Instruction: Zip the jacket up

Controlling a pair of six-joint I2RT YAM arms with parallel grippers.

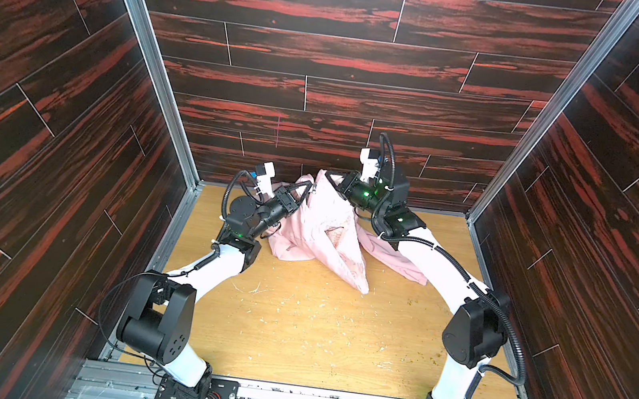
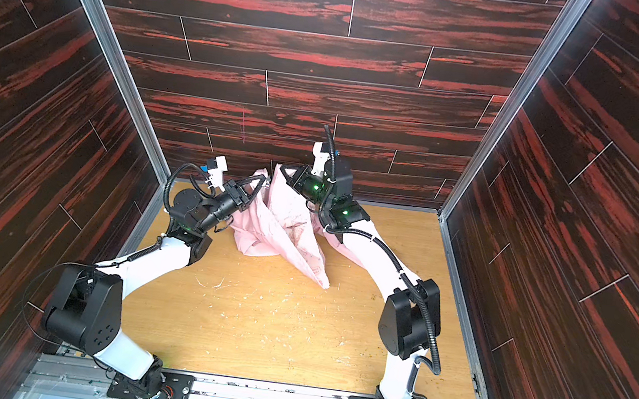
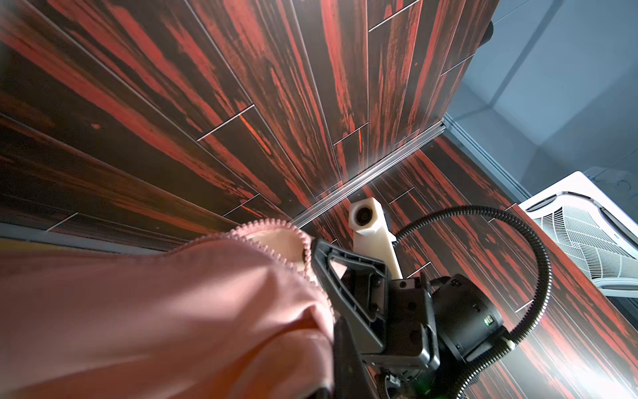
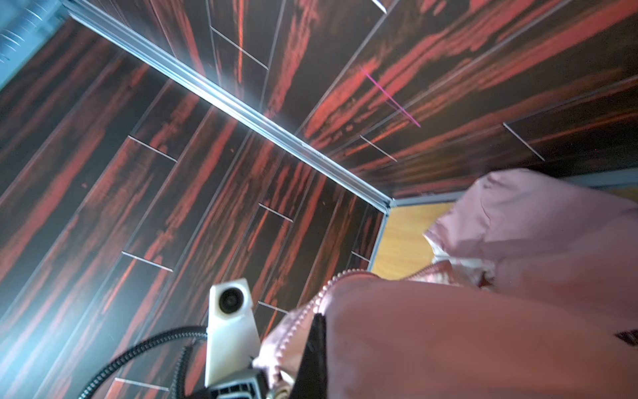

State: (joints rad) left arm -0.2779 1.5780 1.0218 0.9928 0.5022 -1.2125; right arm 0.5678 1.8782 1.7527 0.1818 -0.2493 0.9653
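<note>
The light pink jacket [image 1: 321, 238] [image 2: 284, 231] hangs at the back of the table, lifted by its upper edges, and its lower part and one sleeve [image 1: 397, 261] lie on the wood. My left gripper [image 1: 304, 189] [image 2: 260, 182] is shut on one edge lined with zipper teeth [image 3: 276, 235]. My right gripper [image 1: 335, 181] [image 2: 287, 173] is shut on the other toothed edge [image 4: 310, 305], close beside the left. In the left wrist view pink fabric [image 3: 155, 311] covers my left gripper [image 3: 340, 373]. In the right wrist view fabric [image 4: 466, 345] with a small dark logo [image 4: 626, 336] lies against my right gripper [image 4: 312, 362].
The dark red plank back wall [image 1: 324, 84] stands just behind both grippers, with side walls and aluminium posts [image 1: 147, 60] close by. The wooden tabletop [image 1: 312, 334] in front of the jacket carries small pale scraps.
</note>
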